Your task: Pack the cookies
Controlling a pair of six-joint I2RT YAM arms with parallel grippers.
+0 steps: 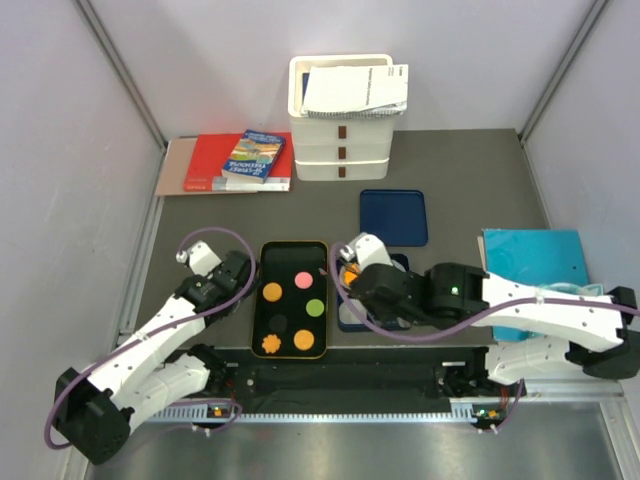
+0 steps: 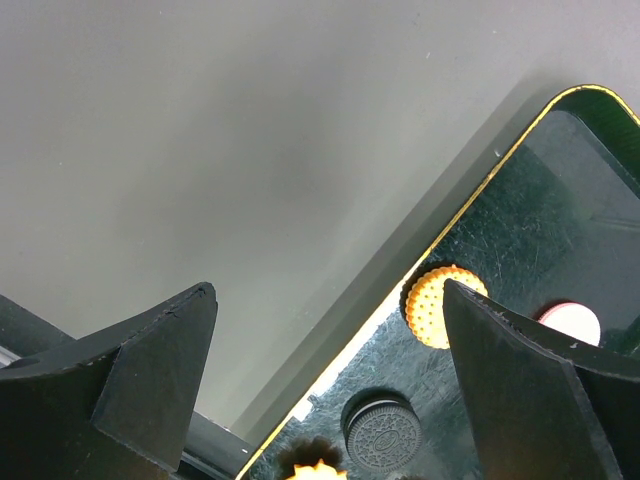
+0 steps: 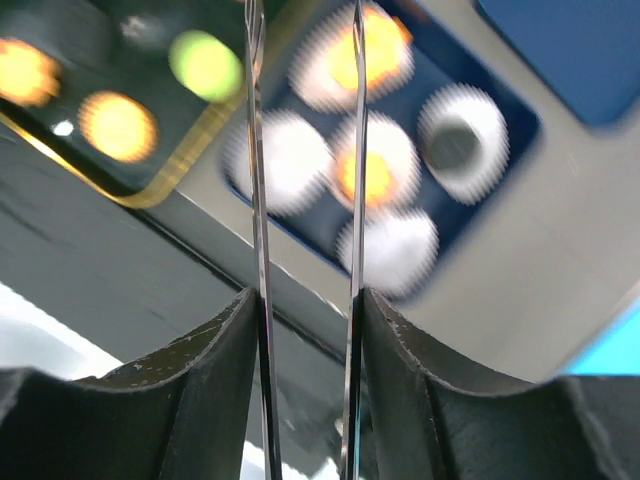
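Observation:
Several cookies lie in a black tray with a yellow rim (image 1: 255, 300): orange (image 1: 272, 292), pink (image 1: 304, 279), green (image 1: 316, 308), black (image 1: 280, 322) and two more orange ones along its near end. My left gripper (image 1: 235, 270) hovers wide open and empty over the tray's left rim (image 2: 400, 290), near the orange cookie (image 2: 435, 305) and the black cookie (image 2: 383, 435). My right gripper (image 1: 350, 272) hangs above a blue tray (image 3: 500, 160) of white paper cups. Its thin blades (image 3: 305, 30) stand apart, holding nothing. Two cups hold orange cookies (image 3: 372, 175), one something dark (image 3: 455, 145).
A blue lid (image 1: 393, 217) lies behind the cup tray. White stacked drawers (image 1: 340, 140) with a notebook on top stand at the back. Books (image 1: 240, 160) lie at the back left. A teal folder (image 1: 535, 260) sits at the right, partly under my right arm.

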